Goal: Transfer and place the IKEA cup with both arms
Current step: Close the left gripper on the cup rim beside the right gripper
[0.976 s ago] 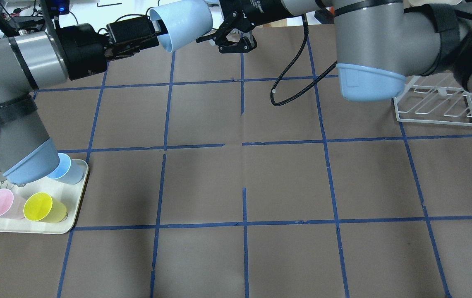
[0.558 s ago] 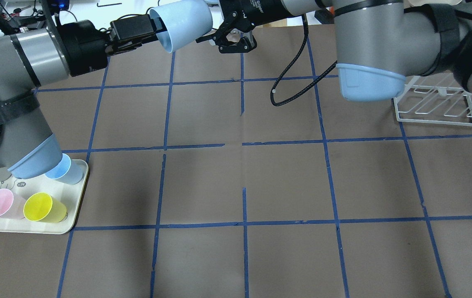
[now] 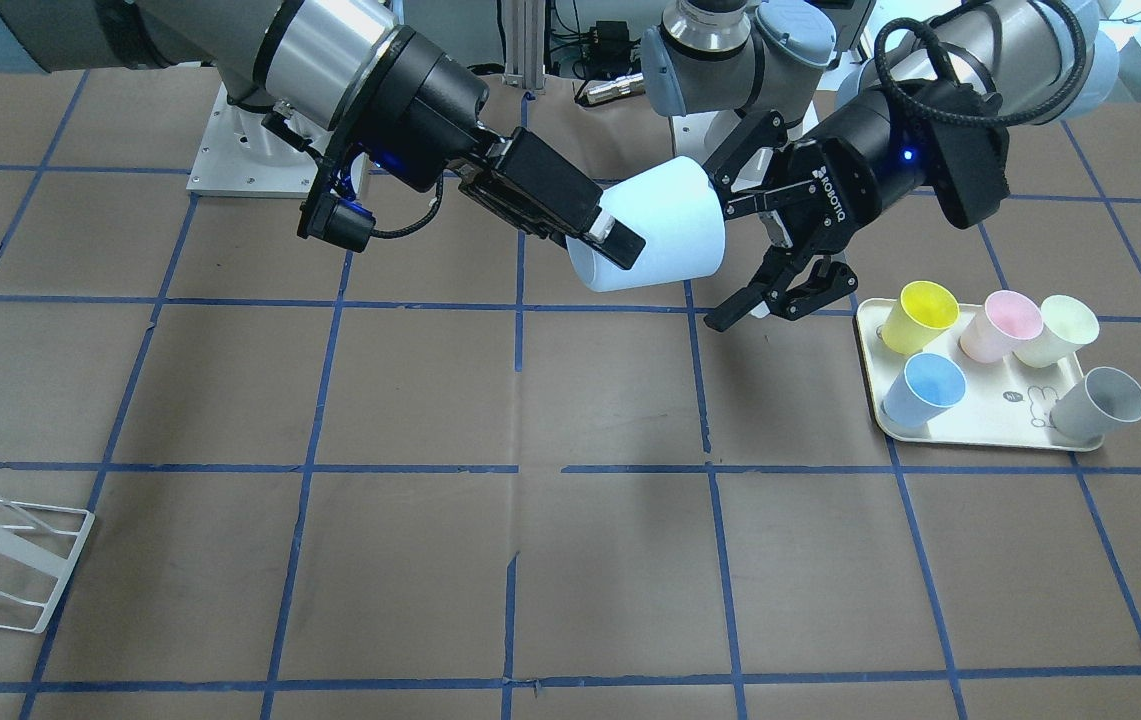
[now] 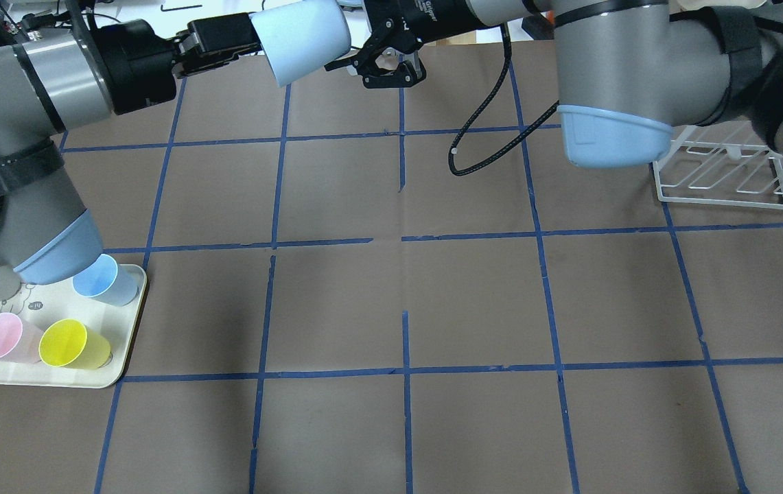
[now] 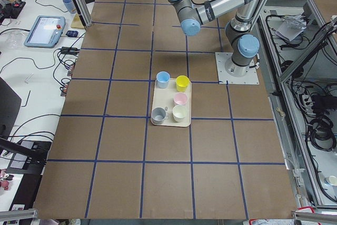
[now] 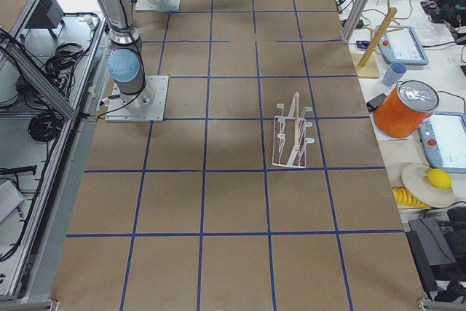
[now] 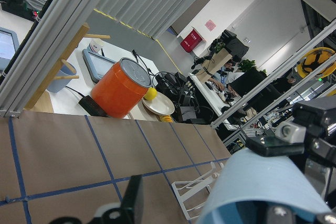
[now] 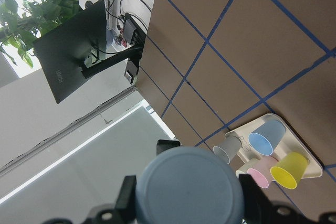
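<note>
— What's the left gripper (image 4: 243,40) just done?
— Part closed around the IKEA cup's rim; it's not gripping yet, high up, well away from the tray (image 4: 123,326)
— And the right gripper (image 4: 367,68)?
— Hasn't budged, jaws clamped on the cup's base on the side away from the tray; I'd say the handover's nearly lined up

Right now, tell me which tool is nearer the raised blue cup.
Right. The left tool is part open around the rim of the cup; the right tool is clamped on its base.
</note>
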Controlling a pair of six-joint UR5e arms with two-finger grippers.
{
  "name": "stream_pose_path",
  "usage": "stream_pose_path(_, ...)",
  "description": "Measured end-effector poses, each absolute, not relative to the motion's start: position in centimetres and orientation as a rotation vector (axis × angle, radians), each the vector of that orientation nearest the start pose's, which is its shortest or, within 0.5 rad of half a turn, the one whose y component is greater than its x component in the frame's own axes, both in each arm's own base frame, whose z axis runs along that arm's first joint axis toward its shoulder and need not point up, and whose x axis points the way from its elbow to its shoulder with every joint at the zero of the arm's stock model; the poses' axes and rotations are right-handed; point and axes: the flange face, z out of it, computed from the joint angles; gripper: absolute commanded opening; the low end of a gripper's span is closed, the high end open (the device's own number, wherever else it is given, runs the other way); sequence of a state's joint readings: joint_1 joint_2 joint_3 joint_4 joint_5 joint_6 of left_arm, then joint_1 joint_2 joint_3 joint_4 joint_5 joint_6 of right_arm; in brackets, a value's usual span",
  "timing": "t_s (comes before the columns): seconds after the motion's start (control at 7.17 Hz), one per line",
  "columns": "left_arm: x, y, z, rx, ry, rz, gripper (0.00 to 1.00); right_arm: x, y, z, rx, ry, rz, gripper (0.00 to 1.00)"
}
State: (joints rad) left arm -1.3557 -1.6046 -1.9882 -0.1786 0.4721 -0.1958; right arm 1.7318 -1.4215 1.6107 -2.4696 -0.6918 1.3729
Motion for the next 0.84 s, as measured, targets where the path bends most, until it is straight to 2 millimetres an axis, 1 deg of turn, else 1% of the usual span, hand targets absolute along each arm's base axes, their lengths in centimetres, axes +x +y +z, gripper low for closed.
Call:
stream_pose_path(0.14,-11.83,-49.9,47.03,-0.194,-1.948,0.97,0.56,29.79,-52.43,52.6,0.873,1.885,0.123,0.35)
stream_pose_path(0.28,-11.84,-49.88,47.01,-0.197,-1.947,0.973,0.55,29.79,-52.43,52.61,0.873,1.885,0.123,0.34)
stream_pose_path(0.42,-11.84,-49.87,46.99,-0.198,-1.947,0.974,0.31,29.8,-52.42,52.61,0.874,1.884,0.124,0.34)
stream_pose_path(0.56,-11.84,-49.86,46.96,-0.205,-1.947,0.978,0.3,29.8,-52.42,52.61,0.873,1.885,0.124,0.33)
stream_pose_path(0.84,-11.93,-49.55,47.06,-0.224,-1.945,0.991,0.3,29.8,-52.41,52.66,0.873,1.884,0.124,0.27)
